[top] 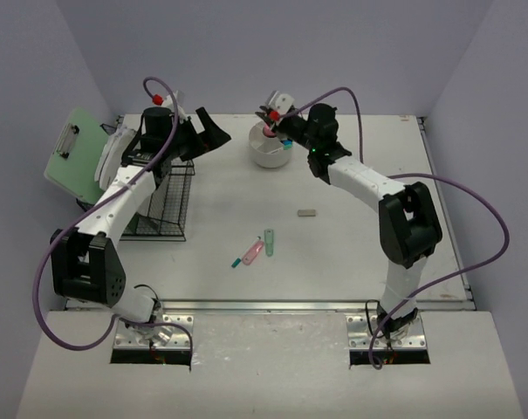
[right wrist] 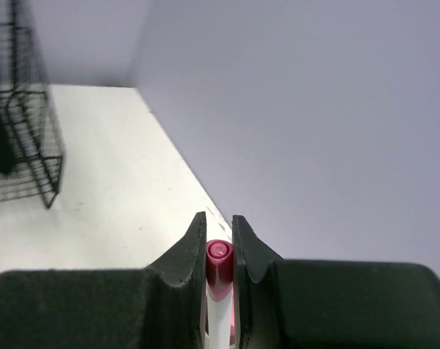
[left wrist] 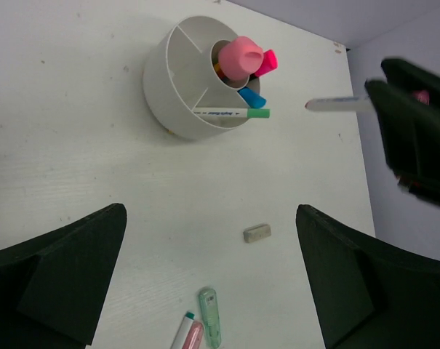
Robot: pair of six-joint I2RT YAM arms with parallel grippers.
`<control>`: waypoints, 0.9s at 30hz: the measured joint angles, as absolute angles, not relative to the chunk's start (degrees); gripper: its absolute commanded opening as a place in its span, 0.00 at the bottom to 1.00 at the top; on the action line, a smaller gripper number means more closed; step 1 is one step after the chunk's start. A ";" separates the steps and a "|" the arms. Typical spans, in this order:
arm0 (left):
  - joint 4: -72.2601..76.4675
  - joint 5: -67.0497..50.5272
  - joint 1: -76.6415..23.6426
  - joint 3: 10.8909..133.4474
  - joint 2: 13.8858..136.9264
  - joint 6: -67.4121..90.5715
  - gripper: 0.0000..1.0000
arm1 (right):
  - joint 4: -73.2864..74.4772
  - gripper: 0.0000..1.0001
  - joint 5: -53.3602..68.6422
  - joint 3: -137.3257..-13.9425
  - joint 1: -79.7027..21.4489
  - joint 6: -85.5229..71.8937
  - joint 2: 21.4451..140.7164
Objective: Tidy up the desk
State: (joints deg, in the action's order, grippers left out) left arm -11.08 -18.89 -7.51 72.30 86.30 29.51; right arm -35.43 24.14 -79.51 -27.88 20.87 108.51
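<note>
The desk (top: 351,253) is an off-white tabletop between lavender walls. A white round organizer (top: 270,155) with several markers stands at its back centre. My right gripper (top: 268,116) hovers just behind and above it, shut on a white pen with a red cap (right wrist: 219,265). The pen also shows in the left wrist view (left wrist: 336,104), beside the organizer (left wrist: 169,87). My left gripper (top: 213,135) is open and empty, raised left of the organizer. A grey eraser (top: 307,211), a green translucent piece (top: 269,242) and a pink marker (top: 252,253) lie mid-desk.
A black wire basket (top: 163,205) stands at the left under my left arm, with a green clipboard (top: 76,155) leaning behind it. The left wrist view shows the eraser (left wrist: 257,233) and the green piece (left wrist: 211,316) below my open left gripper (left wrist: 209,211).
</note>
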 measured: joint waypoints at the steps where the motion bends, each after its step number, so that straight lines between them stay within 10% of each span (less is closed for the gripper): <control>1: -10.42 -18.58 -7.57 71.43 85.47 29.31 1.00 | -35.57 0.00 22.94 -81.08 -26.26 17.73 109.49; 27: -9.11 -18.73 -7.01 68.12 88.97 28.80 1.00 | -43.59 0.00 14.73 -85.45 -23.99 -4.07 123.26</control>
State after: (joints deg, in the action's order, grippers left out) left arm -9.11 -18.73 -7.01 68.12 88.97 28.80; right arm -43.59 14.73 -85.45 -23.99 -4.07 123.26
